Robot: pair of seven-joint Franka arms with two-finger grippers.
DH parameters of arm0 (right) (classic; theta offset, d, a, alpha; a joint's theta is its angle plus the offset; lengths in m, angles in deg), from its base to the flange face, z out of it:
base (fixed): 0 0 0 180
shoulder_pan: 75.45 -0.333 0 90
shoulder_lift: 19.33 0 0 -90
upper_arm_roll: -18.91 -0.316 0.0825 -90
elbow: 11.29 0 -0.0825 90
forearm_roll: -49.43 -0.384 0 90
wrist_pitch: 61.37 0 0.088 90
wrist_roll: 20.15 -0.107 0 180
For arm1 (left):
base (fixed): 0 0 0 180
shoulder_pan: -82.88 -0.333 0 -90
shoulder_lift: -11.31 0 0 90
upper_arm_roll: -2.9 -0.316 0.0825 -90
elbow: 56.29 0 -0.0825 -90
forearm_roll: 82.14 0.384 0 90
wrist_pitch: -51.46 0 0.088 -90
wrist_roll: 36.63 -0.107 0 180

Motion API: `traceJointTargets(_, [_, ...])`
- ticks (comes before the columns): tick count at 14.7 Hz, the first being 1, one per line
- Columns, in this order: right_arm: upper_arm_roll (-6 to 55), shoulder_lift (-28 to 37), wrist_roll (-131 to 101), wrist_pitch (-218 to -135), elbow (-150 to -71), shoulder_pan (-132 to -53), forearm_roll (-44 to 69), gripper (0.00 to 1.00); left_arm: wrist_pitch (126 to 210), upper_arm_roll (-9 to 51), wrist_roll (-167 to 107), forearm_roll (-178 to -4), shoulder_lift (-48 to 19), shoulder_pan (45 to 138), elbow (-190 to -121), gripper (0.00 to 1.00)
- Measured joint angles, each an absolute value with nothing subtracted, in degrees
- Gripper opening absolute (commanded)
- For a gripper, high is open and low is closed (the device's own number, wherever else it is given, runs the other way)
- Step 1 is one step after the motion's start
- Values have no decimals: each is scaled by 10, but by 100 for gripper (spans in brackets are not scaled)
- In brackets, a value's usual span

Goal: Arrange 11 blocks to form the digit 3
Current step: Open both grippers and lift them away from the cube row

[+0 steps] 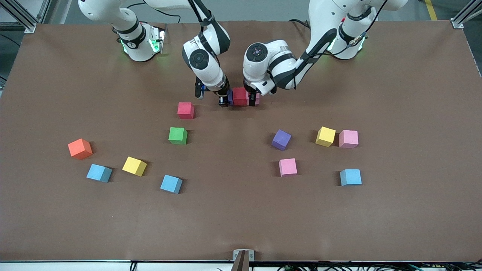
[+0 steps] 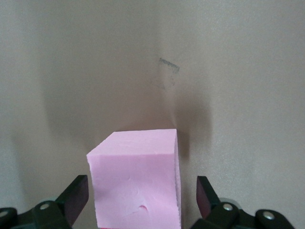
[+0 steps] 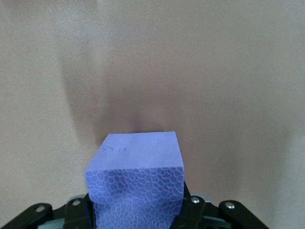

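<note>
A red block (image 1: 239, 96) sits on the table in front of the arms' bases. Against its side toward the left arm's end rests a pink block (image 1: 257, 98) (image 2: 136, 167). My left gripper (image 1: 251, 101) (image 2: 141, 193) stands open around it, with a gap showing at each finger. On the red block's side toward the right arm's end is a purple block (image 1: 230, 97) (image 3: 138, 157), and my right gripper (image 1: 225, 101) (image 3: 136, 212) is shut on it. Other loose blocks lie scattered nearer the camera: red (image 1: 185, 110), green (image 1: 177, 135), purple (image 1: 281, 139).
Toward the right arm's end lie an orange cube (image 1: 80, 148), a yellow block (image 1: 134, 166) and two blue blocks (image 1: 99, 172) (image 1: 171, 183). Toward the left arm's end lie a yellow (image 1: 325, 136), two pink (image 1: 348, 138) (image 1: 287, 167) and a blue block (image 1: 350, 177).
</note>
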State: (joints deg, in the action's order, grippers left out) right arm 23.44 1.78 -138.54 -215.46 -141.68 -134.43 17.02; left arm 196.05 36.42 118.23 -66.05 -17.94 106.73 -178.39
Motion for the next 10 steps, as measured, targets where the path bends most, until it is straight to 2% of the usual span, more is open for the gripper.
traceJointTargets(2, [234,18,-1386,-2155,-1417,-1344,170,0,1958,364,1182,-660,-179,1069,-1783,100])
traceJointTargets(3, [234,18,-1387,-2155,-1417,-1344,170,7,1953,365,1182,-660,-179,1070,-1782,100])
traceJointTargets(4, [234,18,-1387,-2155,-1417,-1344,170,54,1949,365,1182,-660,-179,1071,-1779,100])
traceJointTargets(5, [234,18,-1387,-2155,-1417,-1344,170,86,1945,365,1182,-660,-179,1071,-1777,100])
traceJointTargets(6, [234,18,-1387,-2154,-1417,-1344,170,100,1942,365,1182,-660,-179,1071,-1775,100])
traceJointTargets(10, [237,11,-1387,-2129,-1416,-1344,180,100,1941,365,1182,-660,-179,1071,-1769,100])
